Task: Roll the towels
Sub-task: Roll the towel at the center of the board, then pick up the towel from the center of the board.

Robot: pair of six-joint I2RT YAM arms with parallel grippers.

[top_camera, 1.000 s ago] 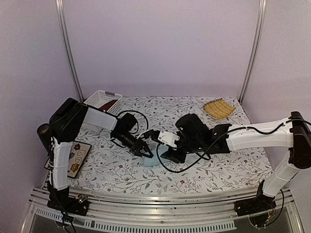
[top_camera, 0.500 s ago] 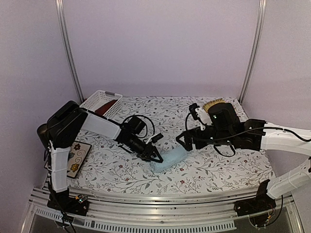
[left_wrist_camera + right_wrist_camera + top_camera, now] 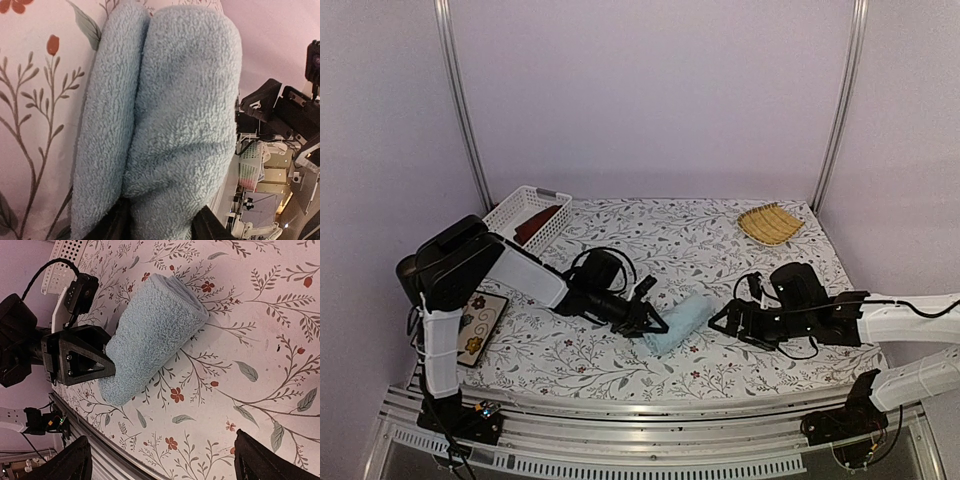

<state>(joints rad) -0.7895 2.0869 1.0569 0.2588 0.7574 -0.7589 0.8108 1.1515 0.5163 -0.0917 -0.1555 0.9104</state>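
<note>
The light blue towel (image 3: 680, 322) lies rolled on the flowered tablecloth, slanting toward the back right. It fills the left wrist view (image 3: 170, 125) and shows in the right wrist view (image 3: 155, 335). My left gripper (image 3: 655, 320) is at its near left end, fingers closed on the terry roll (image 3: 160, 227); it also shows in the right wrist view (image 3: 82, 362). My right gripper (image 3: 725, 320) is open and empty, just right of the roll and apart from it (image 3: 165, 460). The rust-red towel (image 3: 535, 222) lies in the white basket.
The white basket (image 3: 520, 200) stands at the back left. The yellow woven mat (image 3: 770, 222) lies at the back right. A patterned tile (image 3: 470, 325) lies at the left edge. The table's metal front rail (image 3: 100, 430) runs close below the roll.
The right arm has pulled back right and lowered, away from the towel. The towel has gone from a small bundle to a longer roll, shifted right, with the left gripper following it.
</note>
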